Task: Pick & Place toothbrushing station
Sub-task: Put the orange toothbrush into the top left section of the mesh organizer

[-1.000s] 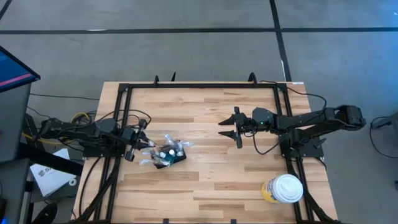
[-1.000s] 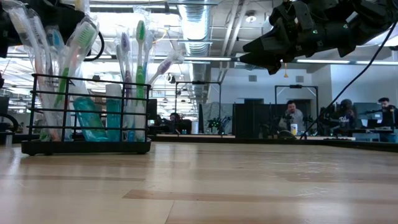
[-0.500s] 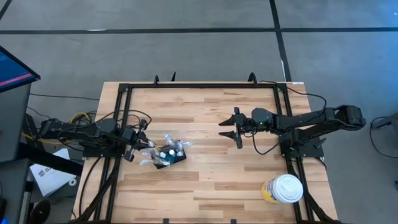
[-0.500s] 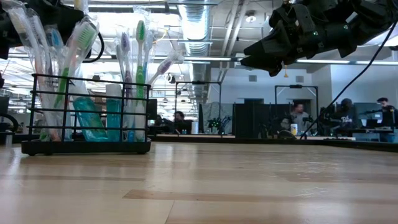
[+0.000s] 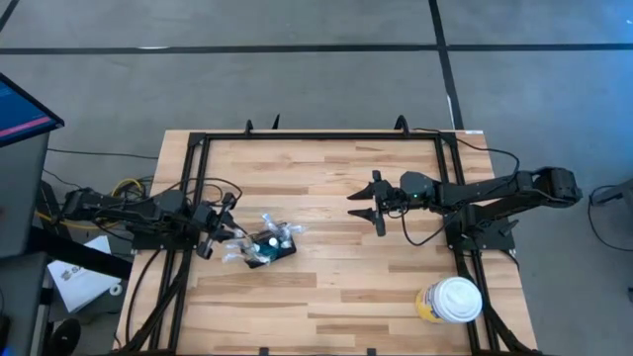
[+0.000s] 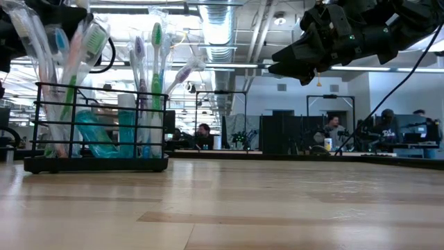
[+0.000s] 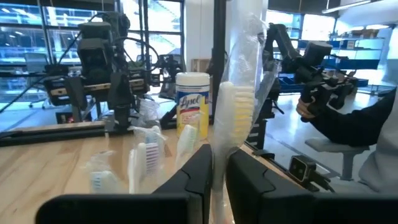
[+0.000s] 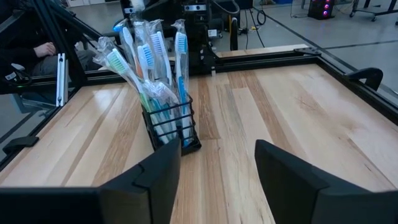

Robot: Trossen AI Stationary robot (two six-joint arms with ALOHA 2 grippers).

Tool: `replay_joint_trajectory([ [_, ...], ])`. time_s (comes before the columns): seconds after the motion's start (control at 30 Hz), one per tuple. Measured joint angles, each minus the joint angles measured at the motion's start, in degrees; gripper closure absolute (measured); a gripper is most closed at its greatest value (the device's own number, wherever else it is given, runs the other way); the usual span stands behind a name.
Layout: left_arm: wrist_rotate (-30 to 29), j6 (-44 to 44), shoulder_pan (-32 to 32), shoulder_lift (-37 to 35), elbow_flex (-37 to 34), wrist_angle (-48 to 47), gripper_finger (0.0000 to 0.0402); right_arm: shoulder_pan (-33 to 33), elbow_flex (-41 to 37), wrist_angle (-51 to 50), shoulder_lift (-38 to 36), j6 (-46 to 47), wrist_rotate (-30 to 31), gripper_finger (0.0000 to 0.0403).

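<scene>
Since a second ago the wrapped toothbrushes [image 6: 73,76] at the near end of the toothbrushing station [image 5: 269,247] have tipped a little, and the left gripper [image 5: 224,237] has crept slightly back toward its own side. That left gripper sits just beside the station's left end, its fingers [image 7: 198,177] nearly together with one wrapped brush [image 7: 231,106] standing in the narrow gap. Well to its right, the right gripper [image 5: 368,206] hangs above bare wood with its jaws spread wide and nothing between them. The butcher-block table [image 5: 326,287] carries a white-lidded canister [image 5: 450,300] near its right front corner. Beyond lies an office with seated people [image 6: 331,133]. The station stands upright, brushes pointing up, its long axis slanted across the boards.
</scene>
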Motion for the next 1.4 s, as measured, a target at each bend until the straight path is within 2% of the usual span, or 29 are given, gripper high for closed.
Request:
replay_joint_trajectory([
  [0.1,0.06,-0.39,0.0,0.0,-0.03,-0.08,0.0365,0.02,0.0,0.01,0.0,0.0,0.0,0.0208],
  [0.33,-0.27,-1.48,0.02,0.0,-0.05,-0.25,0.0388,0.01,0.0,0.0,0.0,0.0,0.0,0.0209],
  [0.47,0.04,-1.85,0.02,0.0,-0.07,-0.57,0.037,0.02,0.0,0.0,0.0,0.0,0.0,0.0209],
  [0.57,-0.32,-2.04,0.09,0.36,-0.69,-5.37,0.0349,0.02,0.0,0.0,0.0,0.0,0.0,0.0208],
  [0.7,-0.19,-2.47,0.07,0.85,-0.51,-4.97,0.0335,0.02,0.0,-0.02,0.0,0.0,0.0,0.0206],
  [1.4,-0.1,-0.78,0.07,1.68,-0.32,-3.25,0.0337,0.0,0.0,-0.02,0.0,-0.02,0.0,0.0208],
])
